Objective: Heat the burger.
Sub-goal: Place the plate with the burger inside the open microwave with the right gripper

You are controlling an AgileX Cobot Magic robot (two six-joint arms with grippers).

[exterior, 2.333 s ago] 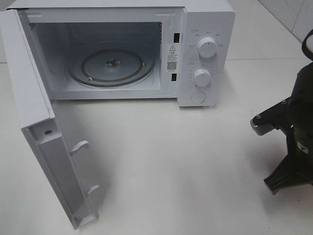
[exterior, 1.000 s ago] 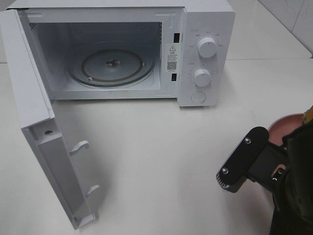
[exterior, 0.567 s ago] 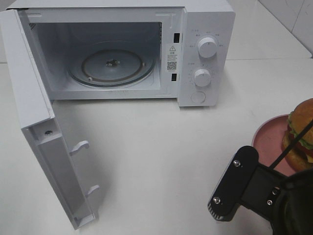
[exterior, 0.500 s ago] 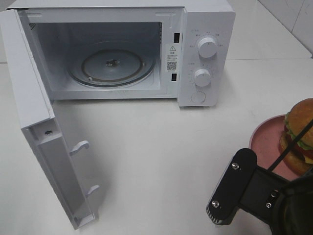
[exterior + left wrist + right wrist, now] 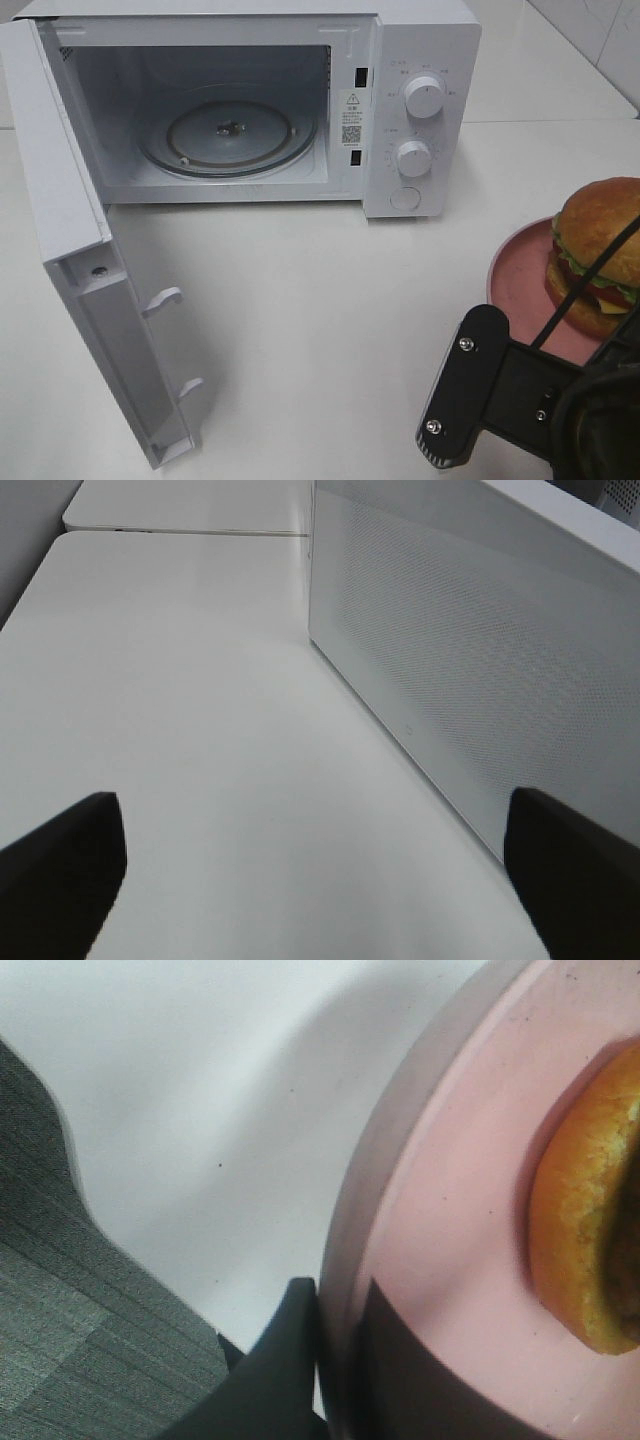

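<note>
The burger (image 5: 598, 255), with golden bun, lettuce and tomato, sits on a round pink plate (image 5: 515, 275) at the right edge of the table. My right gripper (image 5: 340, 1352) is shut on the plate's rim (image 5: 450, 1240), one finger above and one below. The burger's bun (image 5: 585, 1250) shows close by in the right wrist view. The microwave (image 5: 420, 120) stands at the back with its door (image 5: 70, 230) swung wide open and its glass turntable (image 5: 228, 135) bare. My left gripper (image 5: 320, 880) is open beside the door's perforated outer face (image 5: 480, 660), holding nothing.
The open door juts forward along the table's left side. White table (image 5: 320, 300) lies between the microwave and the plate. My right arm's black wrist block (image 5: 465, 390) is low at the front right. The table edge and grey floor (image 5: 60, 1310) are near the plate.
My right arm has drawn the plate leftward into the exterior view, so the burger shows more fully. The left gripper and the microwave have not moved.
</note>
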